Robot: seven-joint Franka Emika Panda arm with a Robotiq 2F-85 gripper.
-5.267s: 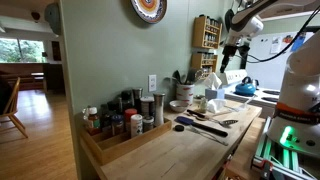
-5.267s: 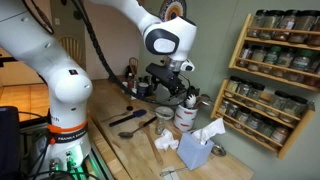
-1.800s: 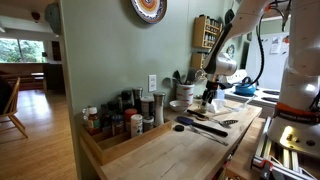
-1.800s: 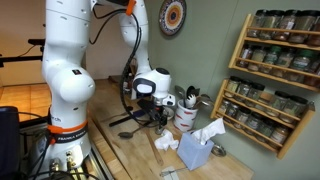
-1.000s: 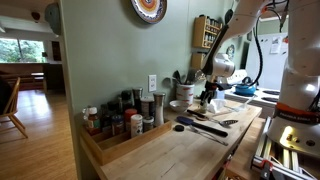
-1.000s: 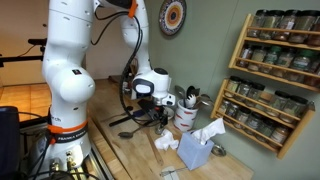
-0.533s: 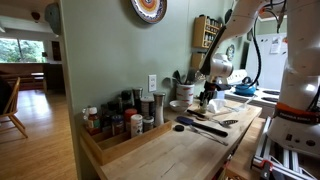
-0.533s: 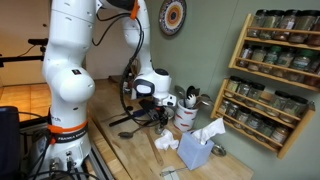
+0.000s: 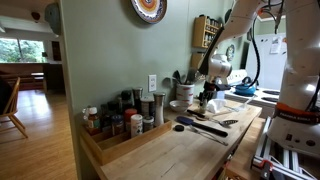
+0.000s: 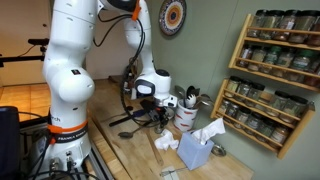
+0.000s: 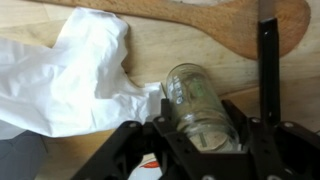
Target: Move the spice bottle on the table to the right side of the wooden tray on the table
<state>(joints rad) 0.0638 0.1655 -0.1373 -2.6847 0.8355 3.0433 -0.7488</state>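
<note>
Glass spice bottle [image 11: 200, 108] sits toward table's [image 9: 180, 150] wall-side edge; we judge it light, rigid, slick, breakable: grip mid-body. Gripper [image 10: 158, 115]: jaws closed around it, seemingly clamped.

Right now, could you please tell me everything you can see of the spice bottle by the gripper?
In the wrist view, the spice bottle is a small clear glass jar with pale beige contents, apparently upright on the wooden table. A crumpled white tissue touches one side. The gripper straddles it; whether it presses the glass is unclear.
</note>
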